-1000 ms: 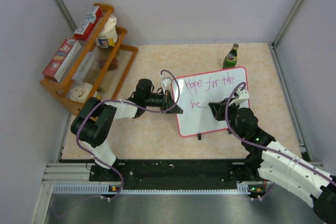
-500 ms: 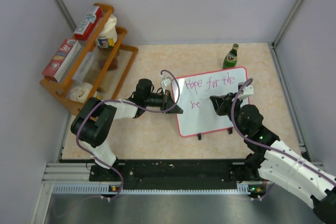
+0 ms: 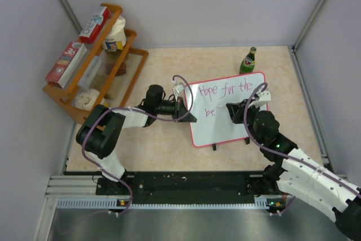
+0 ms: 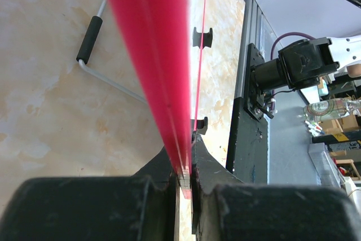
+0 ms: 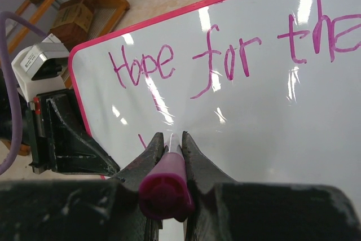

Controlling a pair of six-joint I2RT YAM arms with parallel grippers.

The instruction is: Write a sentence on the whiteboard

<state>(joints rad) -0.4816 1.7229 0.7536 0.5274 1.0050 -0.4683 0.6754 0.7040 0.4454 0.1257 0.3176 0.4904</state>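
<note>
Saw both bases bolted at the near edge of the table (image 3: pixel 163 139). Found the right arm angled up and inward from the lower right, wrist bent toward the board, right gripper (image 3: pixel 232 109) poised at the second written line. Confirmed from its wrist view: jaws pinched shut on a purple marker (image 5: pixel 166 187), cap end toward the camera, tip on or just off the white face, couldn't tell which. Found the left arm folded low, elbow back at the left, forearm stretched right, left gripper (image 3: pixel 185 111) clamped tight on the left rim of the whiteboard (image 3: pixel 225 131). Saw the board propped mid-table on black clip feet, between both grippers. Read the sentence (image 3: pixel 225 90) as "Hope for the" up top, "be" below. Spotted a green bottle (image 3: pixel 247 60) just behind the board and a wooden rack (image 3: pixel 137 53) at far left.
</note>
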